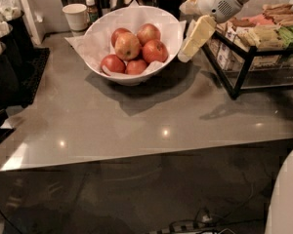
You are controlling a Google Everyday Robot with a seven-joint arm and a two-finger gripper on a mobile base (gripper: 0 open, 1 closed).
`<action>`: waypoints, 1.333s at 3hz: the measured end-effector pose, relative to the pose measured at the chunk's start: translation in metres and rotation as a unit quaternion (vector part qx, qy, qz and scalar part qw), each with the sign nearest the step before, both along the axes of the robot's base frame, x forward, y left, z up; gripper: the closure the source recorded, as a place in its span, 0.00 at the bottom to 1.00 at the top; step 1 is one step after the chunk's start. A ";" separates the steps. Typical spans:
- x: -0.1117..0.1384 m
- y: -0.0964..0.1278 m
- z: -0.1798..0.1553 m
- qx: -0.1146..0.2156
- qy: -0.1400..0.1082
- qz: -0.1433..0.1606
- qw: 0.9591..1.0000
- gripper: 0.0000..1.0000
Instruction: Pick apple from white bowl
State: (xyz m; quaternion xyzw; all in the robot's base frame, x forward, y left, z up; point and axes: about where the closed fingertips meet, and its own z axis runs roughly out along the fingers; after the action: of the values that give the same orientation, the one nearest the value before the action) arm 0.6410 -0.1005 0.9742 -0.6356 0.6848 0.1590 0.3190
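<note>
The white bowl (162, 68), lined with white paper, stands at the back middle of the grey counter and holds several apples. The apple (127, 46), pale yellow-orange with a red blush, lies on top of the pile, left of centre, among deeper red apples. My gripper (184, 33) hangs in the air just right of the bowl's right rim, a little above rim height, coming in from the upper right. It is open and empty, with one cream finger (195, 37) pointing down-left toward the bowl.
A black wire rack (239, 77) of snack packets stands at the right, just under my arm. A small white paper cup (76, 16) and a small bottle (91, 9) stand behind the bowl on the left. Dark equipment (10, 67) lines the left edge.
</note>
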 end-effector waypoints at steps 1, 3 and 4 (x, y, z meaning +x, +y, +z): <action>0.001 0.000 0.000 0.001 -0.001 -0.001 1.000 0.00; 0.021 0.051 -0.021 0.017 0.014 0.062 0.998 0.00; 0.028 0.087 -0.043 0.011 0.041 0.108 0.993 0.00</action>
State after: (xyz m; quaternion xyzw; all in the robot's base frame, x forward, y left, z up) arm 0.6691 -0.0133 0.9315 -0.6951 0.6229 0.2265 0.2785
